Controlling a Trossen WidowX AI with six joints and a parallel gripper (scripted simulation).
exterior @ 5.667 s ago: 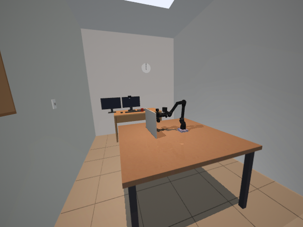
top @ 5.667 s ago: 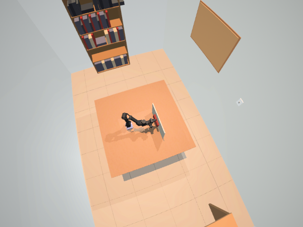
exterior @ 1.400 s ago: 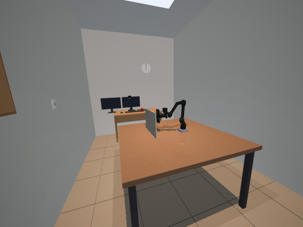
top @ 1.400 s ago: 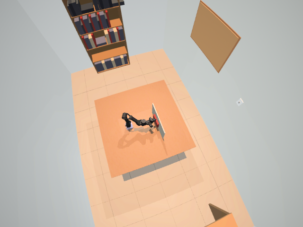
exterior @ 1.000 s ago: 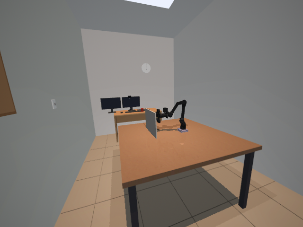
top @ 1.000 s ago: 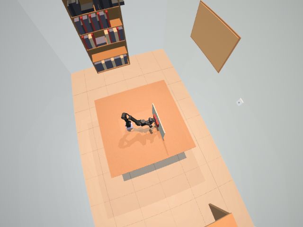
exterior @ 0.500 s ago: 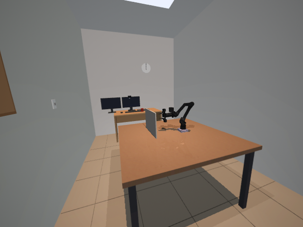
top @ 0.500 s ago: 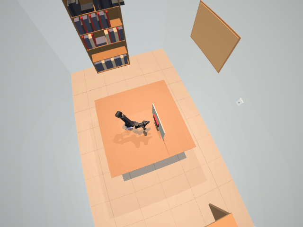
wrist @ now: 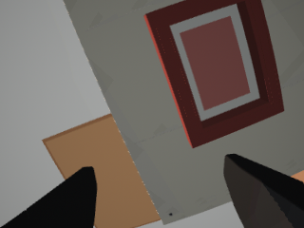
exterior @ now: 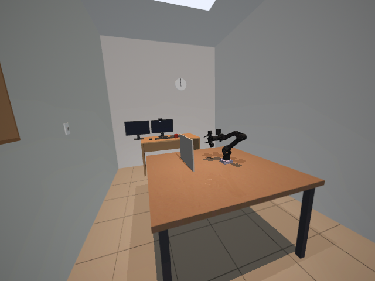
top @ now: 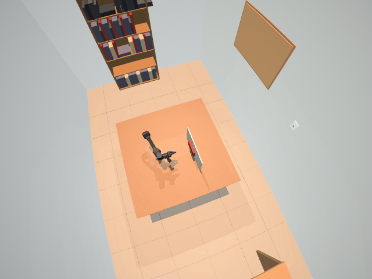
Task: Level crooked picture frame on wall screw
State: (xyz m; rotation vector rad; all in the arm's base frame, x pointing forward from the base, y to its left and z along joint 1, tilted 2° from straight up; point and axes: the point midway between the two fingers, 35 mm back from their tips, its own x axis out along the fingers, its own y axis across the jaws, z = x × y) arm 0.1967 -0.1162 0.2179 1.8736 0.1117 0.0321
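The dark red picture frame [wrist: 167,70] [top: 191,149] hangs on the upright grey wall panel [wrist: 114,38] [top: 197,157] [exterior: 186,147] that stands on the table [top: 168,195] [exterior: 229,187]. In the wrist view the frame's sides run almost parallel to the panel's edge. My gripper [wrist: 160,171] [top: 174,153] [exterior: 207,140] is open and empty. It is drawn back from the frame, facing it with a clear gap. In the exterior view the frame is hidden behind the panel.
A bookshelf [top: 126,45] stands against the far wall. A brown board [top: 263,45] [wrist: 95,171] hangs on the room wall beyond the panel. A desk with two monitors [exterior: 148,127] stands behind the table.
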